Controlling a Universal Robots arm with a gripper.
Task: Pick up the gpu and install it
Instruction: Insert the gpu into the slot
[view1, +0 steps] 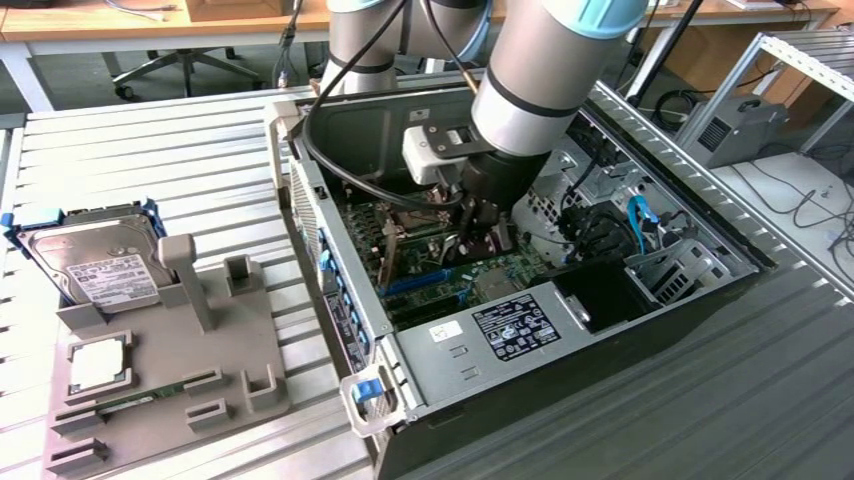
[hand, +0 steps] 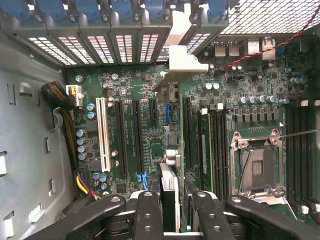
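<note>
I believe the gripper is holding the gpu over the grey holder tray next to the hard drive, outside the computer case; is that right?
Not quite. The gripper does hold the gpu, but inside the open computer case, above the motherboard and its expansion slots, as both the exterior and wrist views show. The grey holder tray and the hard drive sit apart, at the exterior view's left.

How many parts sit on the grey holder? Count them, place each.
3: the hard drive at its far end, the silver processor in the middle, the green memory stick nearer the camera.
</note>
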